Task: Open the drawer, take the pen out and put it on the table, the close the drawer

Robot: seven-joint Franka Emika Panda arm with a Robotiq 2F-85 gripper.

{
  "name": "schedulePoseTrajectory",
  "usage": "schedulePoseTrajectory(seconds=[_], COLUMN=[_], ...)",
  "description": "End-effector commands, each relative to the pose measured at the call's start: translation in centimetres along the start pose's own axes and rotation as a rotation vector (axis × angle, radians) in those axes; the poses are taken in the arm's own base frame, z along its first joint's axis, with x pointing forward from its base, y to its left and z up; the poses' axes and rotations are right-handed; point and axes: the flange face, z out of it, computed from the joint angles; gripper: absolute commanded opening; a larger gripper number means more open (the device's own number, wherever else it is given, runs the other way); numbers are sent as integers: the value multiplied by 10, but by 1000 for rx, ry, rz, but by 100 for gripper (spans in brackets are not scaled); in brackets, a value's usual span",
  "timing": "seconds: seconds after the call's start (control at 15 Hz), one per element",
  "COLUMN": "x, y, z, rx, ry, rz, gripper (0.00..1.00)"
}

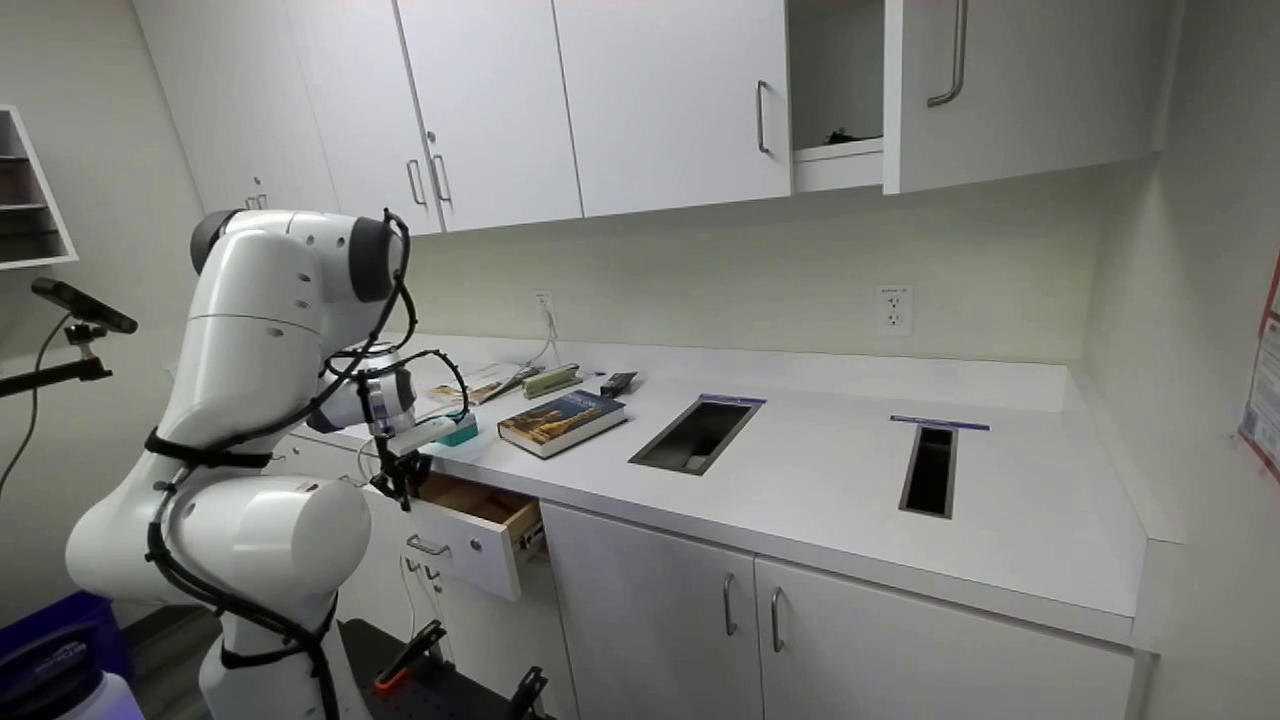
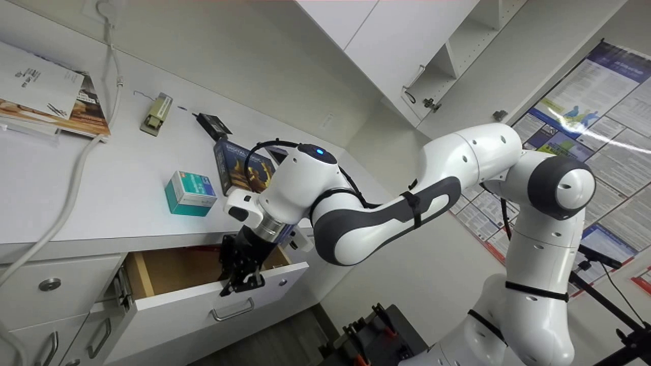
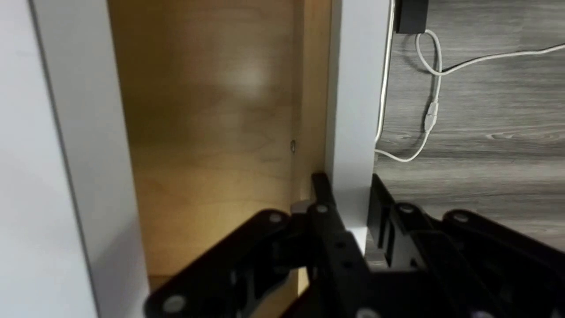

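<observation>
The drawer (image 1: 465,550) is pulled part way out from under the table (image 1: 800,530), a white countertop. Its tan wooden inside (image 3: 212,132) looks bare where the wrist view shows it. My gripper (image 3: 346,187) straddles the top edge of the white front panel (image 3: 355,110), one finger (image 3: 324,190) on the inner side and the other outside. Both fingers appear to touch the panel, so the jaws are shut on it. In both exterior views the gripper (image 2: 243,285) points down at this front, above the metal handle (image 2: 232,310). I cannot make out the pen; it is hidden or out of view.
On the countertop lie a book (image 1: 563,422), a teal and white box (image 2: 190,194), a green tool (image 2: 156,114), a black case (image 2: 213,126) and papers (image 2: 46,91). A white cable (image 2: 76,183) hangs over the edge. Two dark cut-outs, one here (image 1: 697,435), open the surface.
</observation>
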Motion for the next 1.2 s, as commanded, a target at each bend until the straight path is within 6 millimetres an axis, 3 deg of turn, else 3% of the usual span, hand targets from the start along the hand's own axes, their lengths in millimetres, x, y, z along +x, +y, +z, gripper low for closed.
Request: schedulePoseTrajectory(seconds=[0.0,0.13,0.2,0.6,0.67,1.13], x=[29,31,11,13,15,25], y=[-36,-45,-22,-29,-38,-113], z=[-2,-4,1,1,3,23], rx=[58,88,51,62,58,42], ry=[-36,-60,-56,-67,-58,7], rz=[-92,-103,-38,-39,-51,-93], gripper=[6,6,23,23,6,6])
